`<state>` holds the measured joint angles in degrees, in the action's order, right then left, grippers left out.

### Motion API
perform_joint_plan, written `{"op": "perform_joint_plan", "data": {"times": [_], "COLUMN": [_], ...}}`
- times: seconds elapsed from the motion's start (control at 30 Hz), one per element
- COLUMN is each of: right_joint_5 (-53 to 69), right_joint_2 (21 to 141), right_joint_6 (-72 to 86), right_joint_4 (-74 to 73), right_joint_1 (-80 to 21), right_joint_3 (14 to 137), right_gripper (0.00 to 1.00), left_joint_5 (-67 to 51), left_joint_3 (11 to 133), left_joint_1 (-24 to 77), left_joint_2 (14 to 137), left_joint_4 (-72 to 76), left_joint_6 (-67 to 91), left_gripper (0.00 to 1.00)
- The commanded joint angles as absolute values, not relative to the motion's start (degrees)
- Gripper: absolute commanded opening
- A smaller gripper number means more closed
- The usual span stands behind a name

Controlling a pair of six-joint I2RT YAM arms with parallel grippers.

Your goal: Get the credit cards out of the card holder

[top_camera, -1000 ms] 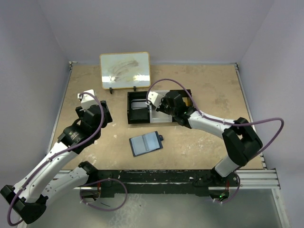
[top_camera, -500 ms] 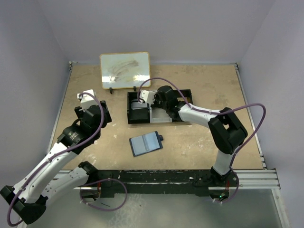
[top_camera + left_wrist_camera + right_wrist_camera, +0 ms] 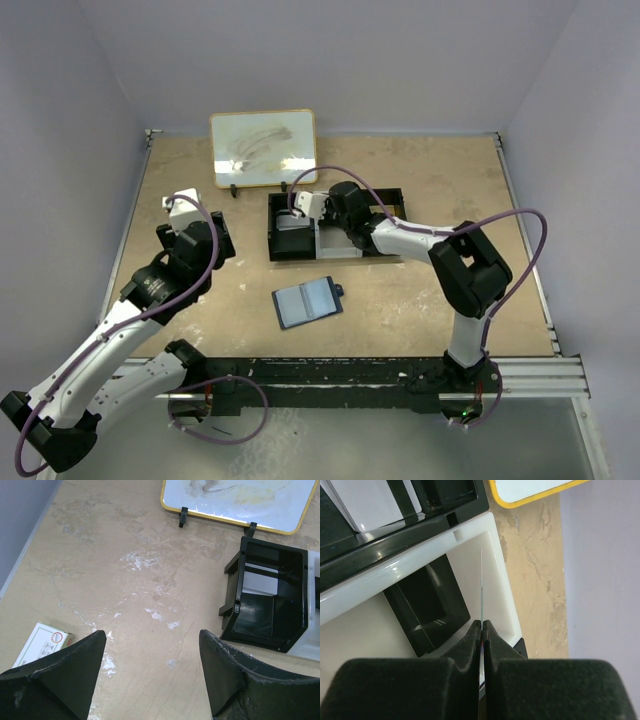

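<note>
The card holder (image 3: 308,302) lies open on the table in front of the arms, its paler pocket panels facing up. My right gripper (image 3: 322,214) hangs over the black tray (image 3: 272,232). In the right wrist view it (image 3: 483,625) is shut on a thin card (image 3: 481,580), seen edge-on above the tray's white section (image 3: 470,555). Pale cards (image 3: 260,582) stand in the tray's left compartment. My left gripper (image 3: 150,645) is open and empty above bare table, left of the tray (image 3: 235,600).
A yellow-framed whiteboard (image 3: 263,147) stands behind the tray and also shows in the left wrist view (image 3: 235,495). A small red-and-white box (image 3: 42,642) lies by the left gripper. Walls close the table on three sides.
My right gripper has moved left over the tray with the card in it, and the right elbow has swung left. The left arm and the card holder have not moved.
</note>
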<state>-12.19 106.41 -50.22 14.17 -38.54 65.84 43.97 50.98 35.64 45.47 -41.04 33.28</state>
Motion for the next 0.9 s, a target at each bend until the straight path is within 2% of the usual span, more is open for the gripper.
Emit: {"op": "perform_joint_plan", "data": {"times": [0.0,0.47,0.7,0.87], "right_joint_5": [-15.2,-16.5,-15.8,-14.5], "right_joint_2": [107.7,110.4,109.9,109.7], "right_joint_6": [-51.5,-51.3,-50.5,-50.0], "right_joint_4": [18.2,18.2,17.8,16.1], "right_joint_1": [-38.3,-38.3,-38.3,-38.3], "right_joint_3": [66.8,66.7,65.8,65.9], "right_gripper": [0.03,0.08,0.23,0.27], "left_joint_5": [44.9,44.0,43.7,43.5], "left_joint_3": [51.5,51.4,51.3,51.3], "left_joint_1": [35.4,35.4,35.4,35.4], "left_joint_2": [44.9,46.1,46.5,46.9], "left_joint_4": [-39.5,-39.3,-39.3,-39.3], "left_joint_6": [31.9,31.2,31.2,31.1], "left_gripper": [0.73,0.74,0.74,0.74]}}
